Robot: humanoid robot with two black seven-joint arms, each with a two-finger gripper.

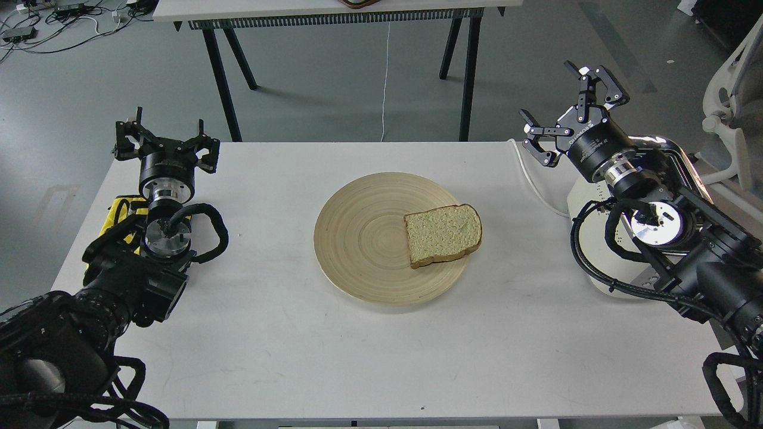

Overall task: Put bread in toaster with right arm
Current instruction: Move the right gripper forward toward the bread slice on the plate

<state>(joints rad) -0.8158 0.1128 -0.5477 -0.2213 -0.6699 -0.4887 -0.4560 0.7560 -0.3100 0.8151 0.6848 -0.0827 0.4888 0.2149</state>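
A slice of tan bread [443, 235] with a brown crust lies flat on the right side of a round wooden plate [357, 238] at the table's middle. The cream-white toaster [587, 238] stands at the table's right edge, mostly hidden behind my right arm; its chrome top [667, 146] shows a little. My right gripper [566, 110] is open and empty, raised above the table's back right corner, well to the right of the bread. My left gripper [164, 140] is open and empty at the table's back left.
A white cord [533, 179] runs from the toaster toward the back edge. A yellow object [119, 211] lies under my left arm. Another table [334, 9] stands behind, and a white chair [733, 107] to the right.
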